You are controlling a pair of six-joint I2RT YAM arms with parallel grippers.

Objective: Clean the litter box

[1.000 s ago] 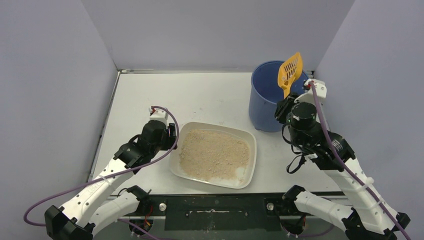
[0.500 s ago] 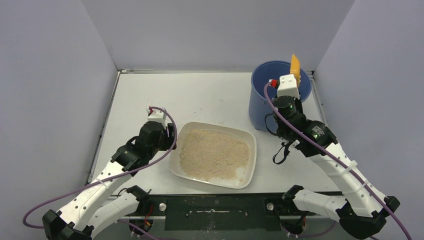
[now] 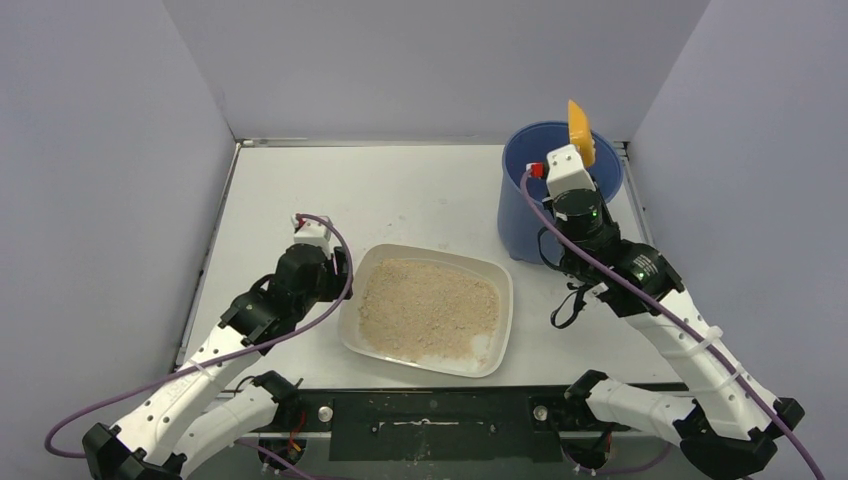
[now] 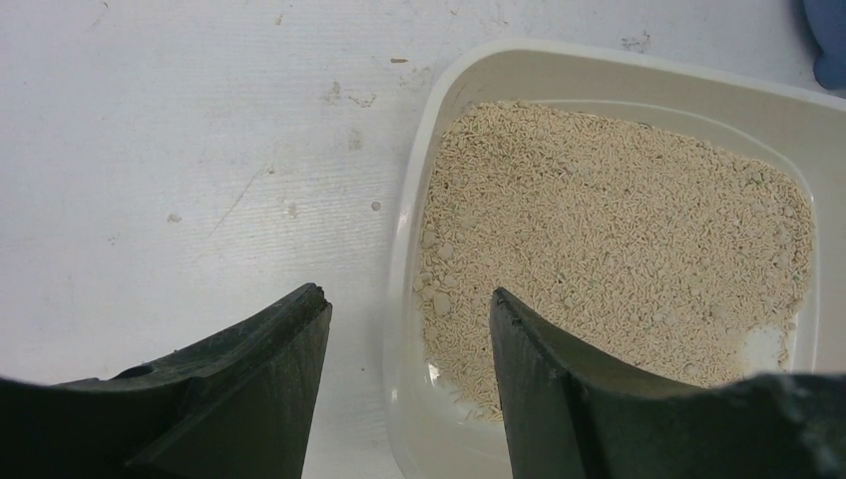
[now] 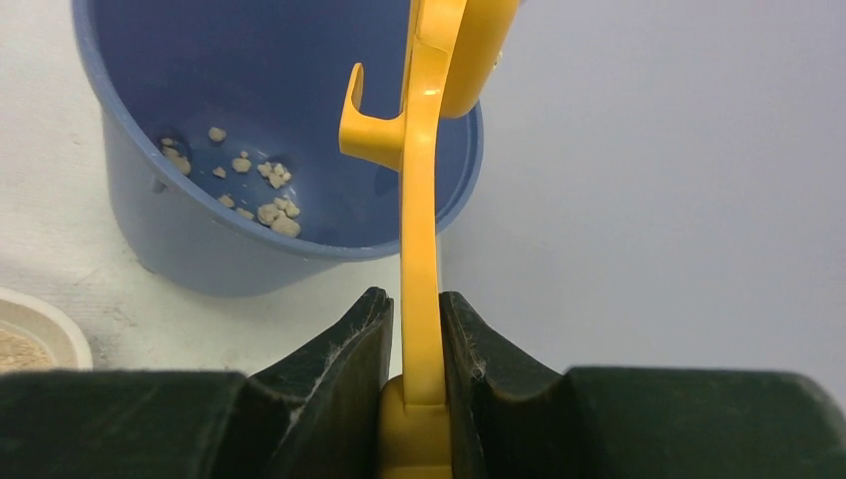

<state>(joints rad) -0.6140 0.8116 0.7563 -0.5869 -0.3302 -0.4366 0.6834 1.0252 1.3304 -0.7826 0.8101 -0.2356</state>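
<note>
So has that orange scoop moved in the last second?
Yes. The scoop has turned edge-on to the overhead camera, and its held end has swung back over the blue bucket, which itself stayed put.

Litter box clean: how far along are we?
Done: several clumps lie in the blue bucket. In hand: the right gripper is shut on the orange scoop, turned on edge above the bucket. The left gripper is open hovering beside the litter box rim. To do: setting the scoop down; a few lumps show in the litter, so perhaps another pass.
</note>
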